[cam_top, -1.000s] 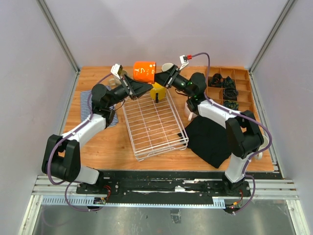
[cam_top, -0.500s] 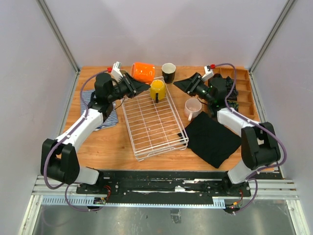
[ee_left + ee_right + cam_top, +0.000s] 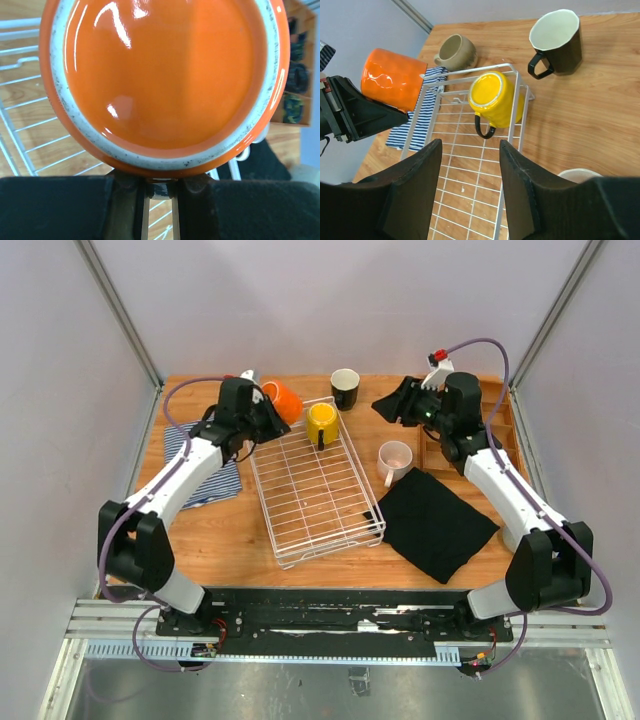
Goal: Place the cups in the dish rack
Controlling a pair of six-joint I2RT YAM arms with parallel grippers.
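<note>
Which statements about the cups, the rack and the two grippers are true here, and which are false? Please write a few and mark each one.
1. The left gripper holds the orange cup. True.
2. The yellow cup stands on the table, outside the rack. False: it is in the far end of the rack, base up.
3. The right gripper is open and holds nothing. True.
4. The black cup lies on its side in the rack. False: it stands upright on the table, beyond the rack.
</note>
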